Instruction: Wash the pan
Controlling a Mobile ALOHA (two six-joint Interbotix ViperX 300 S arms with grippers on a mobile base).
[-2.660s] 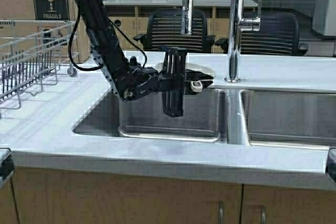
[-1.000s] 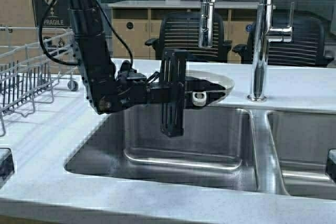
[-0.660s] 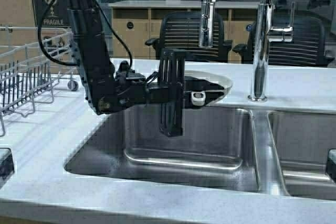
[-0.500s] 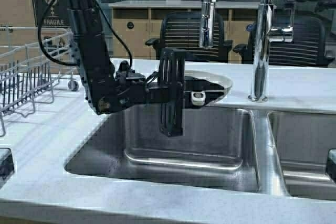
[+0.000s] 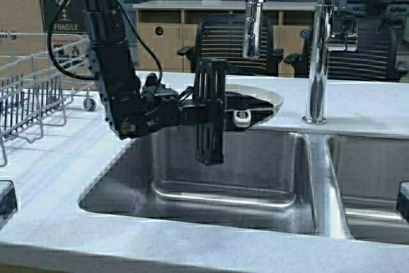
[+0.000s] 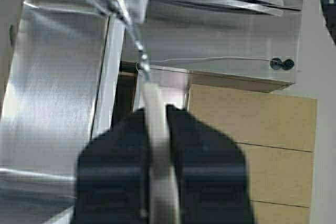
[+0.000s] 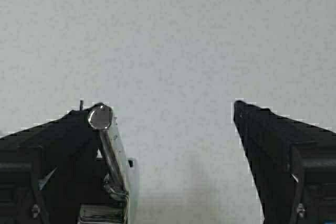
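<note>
A: Where's the pan [image 5: 261, 98], and which way does it run?

B: Over the back edge of the left sink basin [image 5: 223, 171], below the spray faucet head [image 5: 251, 20]. It lies roughly level. In the high view only a thin arc of cream rim shows; the rest sits behind dark hardware.

A: Who has it?

B: The left hand [image 5: 238, 117], reaching in from 9 o'clock. The left wrist view shows what the high view can't: the two dark fingers [image 6: 116, 150] pressed against either side of the cream pan [image 6: 156, 145], clamped on it, with the steel basin wall beyond.

A: And the right hand?

B: The right hand [image 7: 173, 114] appears at the upper right of the high view, by the faucet, and in its own wrist camera, fingers spread apart over pale speckled desk [image 7: 173, 35], a shiny metal rod [image 7: 107, 140] just beside one finger. What that rod belongs to, I cannot tell.

A: Anything else nearby?

B: A wire dish rack [image 5: 32, 87] at 9 o'clock on the desk, cut off at the frame edge.
</note>
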